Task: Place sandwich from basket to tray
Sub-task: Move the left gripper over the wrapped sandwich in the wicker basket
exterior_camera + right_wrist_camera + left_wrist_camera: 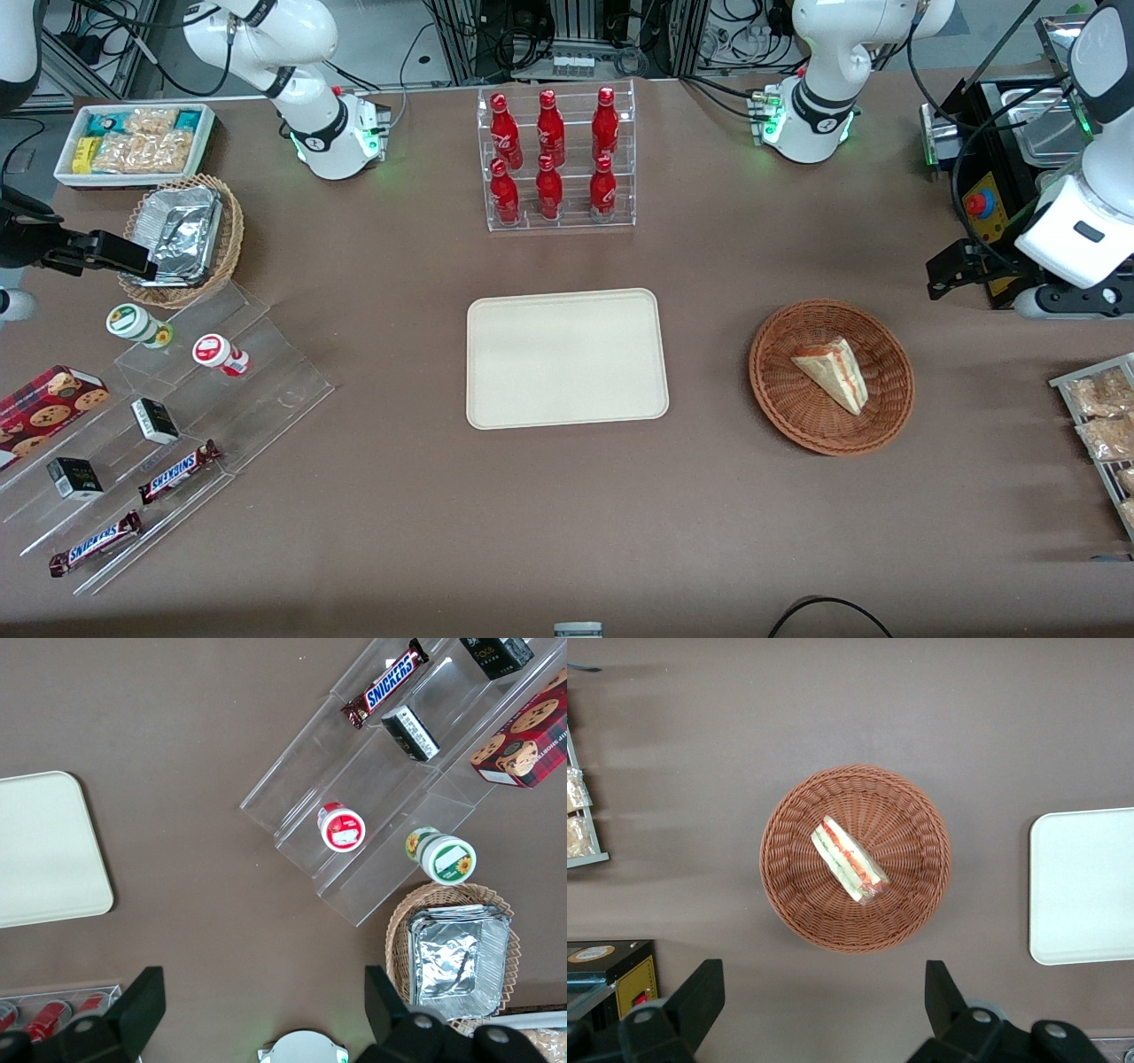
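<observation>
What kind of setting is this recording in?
Probably a robotics lab staged as a snack counter: red bottles in a clear rack, chocolate bars on clear steps, cabling along the table. The gripper hangs open above the basket holding the sandwich.

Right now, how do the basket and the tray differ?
The basket is round, reddish-brown wicker; the tray is a flat cream rectangle. The basket holds the sandwich; the tray holds nothing. Both sit on the table. The open tool hangs above the basket.
</observation>
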Controlling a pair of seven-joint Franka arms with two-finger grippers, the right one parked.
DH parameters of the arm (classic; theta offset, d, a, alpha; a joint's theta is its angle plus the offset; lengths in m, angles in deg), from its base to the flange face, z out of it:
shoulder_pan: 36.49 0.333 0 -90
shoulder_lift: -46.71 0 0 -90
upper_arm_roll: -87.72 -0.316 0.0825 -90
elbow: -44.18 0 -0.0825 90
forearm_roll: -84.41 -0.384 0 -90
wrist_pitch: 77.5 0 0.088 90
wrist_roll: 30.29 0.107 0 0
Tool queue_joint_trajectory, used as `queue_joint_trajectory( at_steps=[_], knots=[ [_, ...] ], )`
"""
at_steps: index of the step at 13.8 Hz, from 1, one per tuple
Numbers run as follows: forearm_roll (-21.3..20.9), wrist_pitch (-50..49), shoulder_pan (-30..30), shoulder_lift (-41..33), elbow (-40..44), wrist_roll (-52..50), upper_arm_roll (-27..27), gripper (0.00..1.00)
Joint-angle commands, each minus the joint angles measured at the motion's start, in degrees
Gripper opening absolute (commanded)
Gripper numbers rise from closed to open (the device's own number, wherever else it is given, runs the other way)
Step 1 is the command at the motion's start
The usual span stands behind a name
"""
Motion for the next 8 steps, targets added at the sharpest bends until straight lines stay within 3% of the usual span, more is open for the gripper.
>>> queue_joint_trajectory(
  at_steps=[1, 4, 8],
  knots=[
    [0.4, -1.9, 0.5, 0.6, 1.7, 1.2, 0.4, 1.0],
    [0.1, -1.1, 0.4, 0.7, 0.0, 1.2, 0.2, 1.0],
    [-0.6, 9.2, 0.3, -1.4, -11.6, 0.0, 0.0, 1.0]
  ],
)
